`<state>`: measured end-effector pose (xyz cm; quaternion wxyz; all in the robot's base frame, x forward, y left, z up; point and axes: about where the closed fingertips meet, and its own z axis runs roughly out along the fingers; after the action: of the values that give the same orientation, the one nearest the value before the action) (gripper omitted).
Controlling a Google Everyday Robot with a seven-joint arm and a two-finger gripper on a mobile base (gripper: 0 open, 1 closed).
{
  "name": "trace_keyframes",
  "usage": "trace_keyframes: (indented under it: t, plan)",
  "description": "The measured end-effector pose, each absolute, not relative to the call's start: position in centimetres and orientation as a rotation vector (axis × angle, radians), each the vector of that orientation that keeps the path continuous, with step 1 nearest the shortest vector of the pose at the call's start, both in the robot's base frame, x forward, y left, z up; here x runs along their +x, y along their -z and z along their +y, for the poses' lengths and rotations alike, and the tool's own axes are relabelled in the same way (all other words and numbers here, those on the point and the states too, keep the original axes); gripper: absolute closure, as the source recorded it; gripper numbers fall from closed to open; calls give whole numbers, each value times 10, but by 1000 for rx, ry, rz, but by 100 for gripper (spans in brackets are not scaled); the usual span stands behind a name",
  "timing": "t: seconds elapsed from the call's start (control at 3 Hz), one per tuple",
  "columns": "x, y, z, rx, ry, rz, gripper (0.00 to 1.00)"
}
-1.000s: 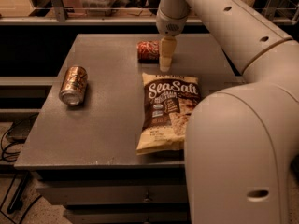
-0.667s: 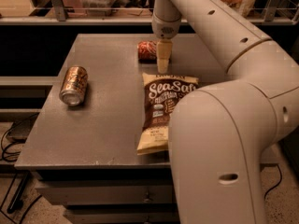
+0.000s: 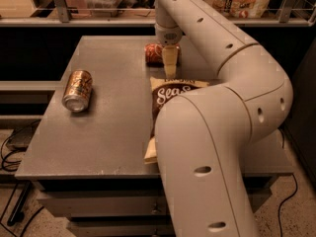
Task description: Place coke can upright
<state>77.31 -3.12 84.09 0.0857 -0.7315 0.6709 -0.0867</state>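
Observation:
The coke can (image 3: 154, 54) is red and lies on its side at the far middle of the grey table (image 3: 108, 132). My gripper (image 3: 169, 64) hangs down right in front of the can's right end and covers part of it. It is level with the can, close to the tabletop. I cannot see whether it touches the can. My arm sweeps in from the lower right and fills much of the view.
A gold-orange can (image 3: 78, 90) lies on its side at the table's left. A Sea Salt chip bag (image 3: 167, 92) lies in the middle, mostly hidden by my arm. A shelf rail (image 3: 98, 19) with packages runs behind the table.
My arm has swung further across the view and now hides most of the chip bag. The gripper has moved left and down, towards the coke can's middle. Both cans are unmoved.

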Motion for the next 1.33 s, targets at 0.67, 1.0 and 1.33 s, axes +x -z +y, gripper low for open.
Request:
trace_keyframes:
  t: [0.67,1.0,1.33]
  plan:
    - [777,-841,-21,-2216,243,1952,42]
    - [772,-855,-18,-2198,225,1919,65]
    - [761,-875,-20,-2144,176,1891,88]
